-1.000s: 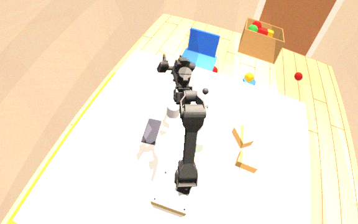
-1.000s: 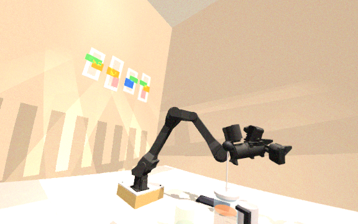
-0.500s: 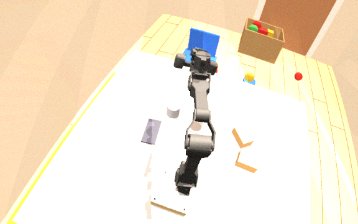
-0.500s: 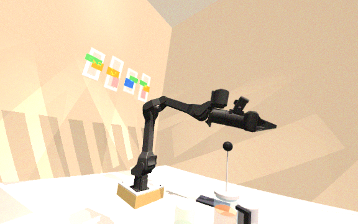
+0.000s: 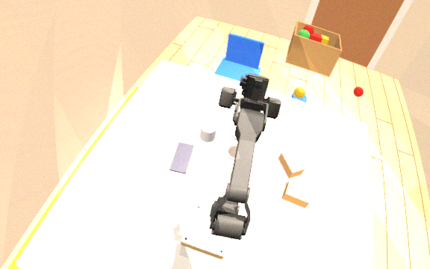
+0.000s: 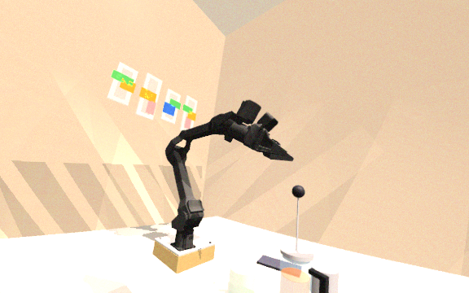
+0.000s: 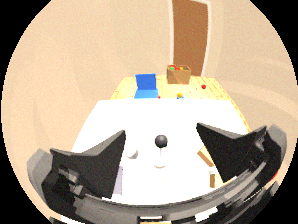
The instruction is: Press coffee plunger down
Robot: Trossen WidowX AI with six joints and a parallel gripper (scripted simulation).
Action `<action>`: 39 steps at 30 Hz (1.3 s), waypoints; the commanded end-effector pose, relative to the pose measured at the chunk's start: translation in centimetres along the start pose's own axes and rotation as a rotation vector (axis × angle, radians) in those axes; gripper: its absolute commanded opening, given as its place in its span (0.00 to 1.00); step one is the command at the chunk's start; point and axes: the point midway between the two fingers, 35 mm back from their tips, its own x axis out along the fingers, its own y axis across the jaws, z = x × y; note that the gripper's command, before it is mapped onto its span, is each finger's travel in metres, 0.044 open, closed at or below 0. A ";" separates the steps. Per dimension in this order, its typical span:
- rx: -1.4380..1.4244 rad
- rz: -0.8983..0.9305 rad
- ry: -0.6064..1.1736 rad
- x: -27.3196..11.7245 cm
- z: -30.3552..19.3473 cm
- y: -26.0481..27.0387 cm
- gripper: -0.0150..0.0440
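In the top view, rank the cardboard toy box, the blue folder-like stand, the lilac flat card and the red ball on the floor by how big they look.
Largest to smallest:
1. Cardboard toy box
2. Blue stand, close behind; both sit far from the camera, so unsure
3. Lilac card
4. Red ball

Domestic room, likely playroom/living area: plank wood floor, brown door, open box of coloured toys, loose red ball, picture cards on wall, white table w/ arm mounted.
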 end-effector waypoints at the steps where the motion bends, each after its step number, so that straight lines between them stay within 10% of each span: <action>1: -0.008 -0.012 0.038 0.5 -2.3 -0.3 1.00; 39: -0.007 -0.014 0.035 6.1 -5.8 -0.4 1.00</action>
